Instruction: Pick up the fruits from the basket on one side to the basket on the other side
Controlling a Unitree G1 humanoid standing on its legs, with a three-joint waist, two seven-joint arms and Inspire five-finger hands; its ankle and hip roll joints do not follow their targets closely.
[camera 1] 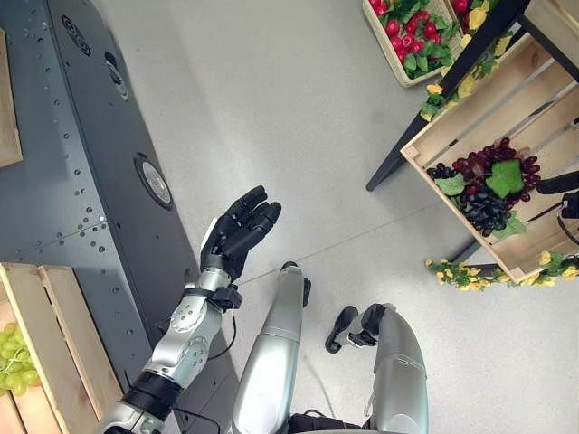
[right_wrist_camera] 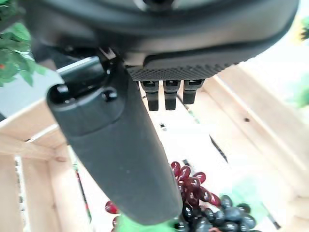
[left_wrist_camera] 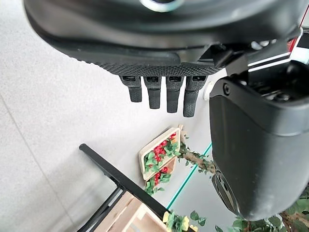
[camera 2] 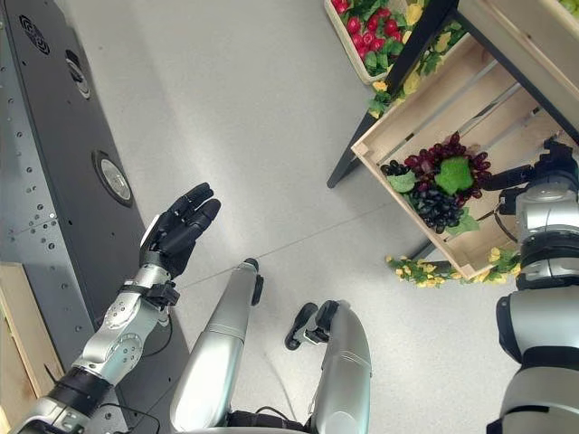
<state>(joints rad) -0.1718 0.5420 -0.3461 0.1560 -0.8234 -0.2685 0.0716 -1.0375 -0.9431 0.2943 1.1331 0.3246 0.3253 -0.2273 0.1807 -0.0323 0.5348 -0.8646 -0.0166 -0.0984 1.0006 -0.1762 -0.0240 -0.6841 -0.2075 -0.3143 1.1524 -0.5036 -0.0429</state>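
A bunch of dark purple and black grapes (camera 1: 484, 185) with green leaves lies in the wooden crate (camera 1: 452, 127) on the right, on a black stand. My right hand (camera 2: 543, 167) hovers at that crate's near side, just right of the grapes (right_wrist_camera: 198, 193). Its fingers (right_wrist_camera: 165, 96) are straight, so it is open and holds nothing. My left hand (camera 1: 237, 231) is raised over the floor in the middle left, open and empty, with straight fingers (left_wrist_camera: 161, 94). Green grapes (camera 1: 14, 357) lie in a second wooden crate (camera 1: 59, 334) at the lower left.
A grey metal panel (camera 1: 90, 181) runs along the left. A basket of red fruit and leaves (camera 1: 412, 36) sits at the top right, behind the stand's black leg (camera 1: 407, 149). Yellow flower garlands (camera 1: 457, 271) hang along the right crate's edge.
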